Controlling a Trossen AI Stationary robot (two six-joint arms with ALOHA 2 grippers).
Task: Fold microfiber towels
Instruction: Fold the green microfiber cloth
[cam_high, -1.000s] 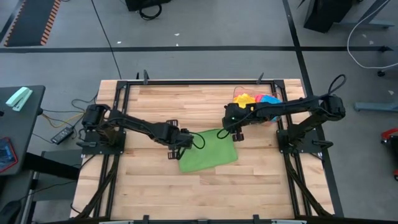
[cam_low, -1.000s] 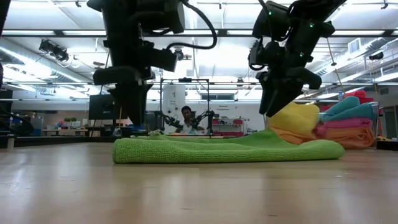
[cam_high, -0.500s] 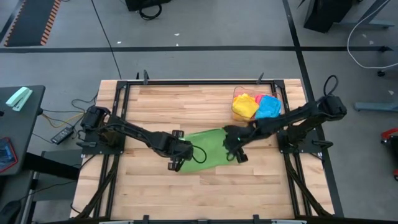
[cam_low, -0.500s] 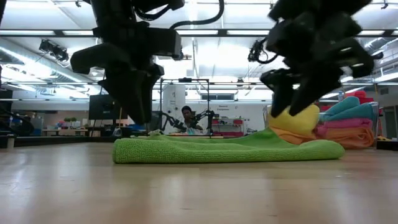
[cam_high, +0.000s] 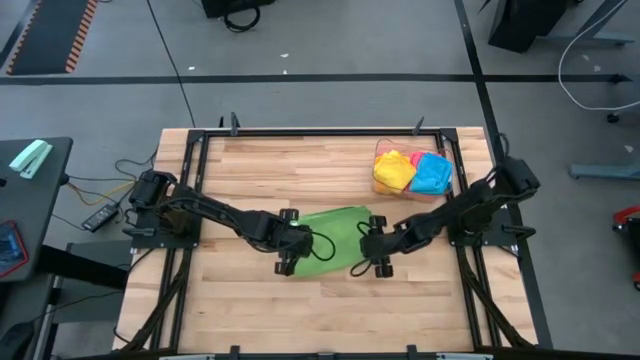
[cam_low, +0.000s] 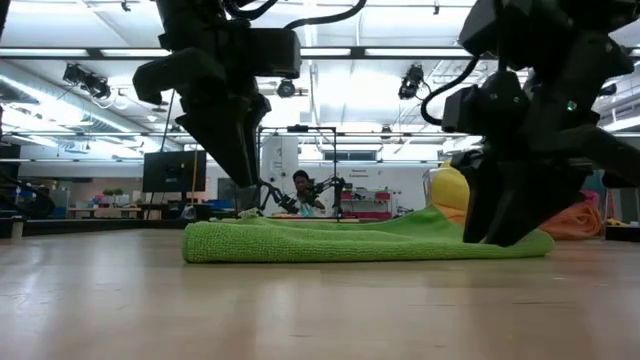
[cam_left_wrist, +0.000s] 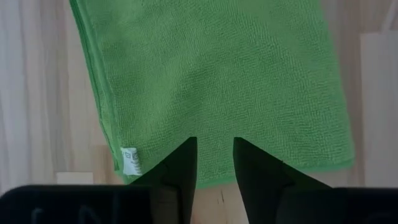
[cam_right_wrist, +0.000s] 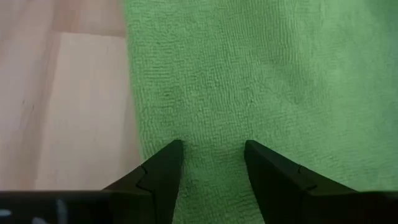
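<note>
Two hands sit low over one green towel (cam_high: 328, 232) on the counter (cam_high: 250, 170). The left hand (cam_left_wrist: 211, 146) is at one edge, the right hand (cam_right_wrist: 211, 149) at the other. Both hands' fingers are apart, holding nothing.

Two black jointed arms, looped black cables, tapered dark fingers (cam_left_wrist: 183, 165).

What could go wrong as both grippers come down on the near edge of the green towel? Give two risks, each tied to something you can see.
1. The left gripper and right gripper have open fingers over the folded green towel; they might pinch only the top layer, so the fold opens.
2. If the two lift unevenly, the towel could skew or drag along the table.
</note>
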